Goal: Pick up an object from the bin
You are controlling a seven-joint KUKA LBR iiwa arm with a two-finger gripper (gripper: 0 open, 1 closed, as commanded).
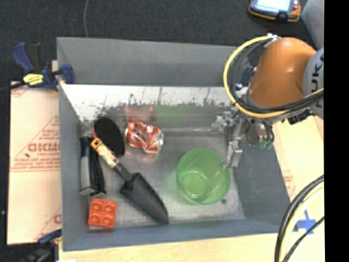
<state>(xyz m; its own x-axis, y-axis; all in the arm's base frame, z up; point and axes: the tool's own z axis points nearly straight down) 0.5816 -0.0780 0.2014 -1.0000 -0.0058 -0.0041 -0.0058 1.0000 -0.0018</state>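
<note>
Gripper point(232, 156) at the green cup's point(200, 180) rim.
Whether it is open cannot be told; a crushed red can point(144, 137) lies well apart.

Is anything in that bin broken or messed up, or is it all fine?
One thing stands out: the red and silver drinks can near the back wall of the bin is crushed and crumpled. The green cup, the black trowel and the orange brick look whole.
</note>
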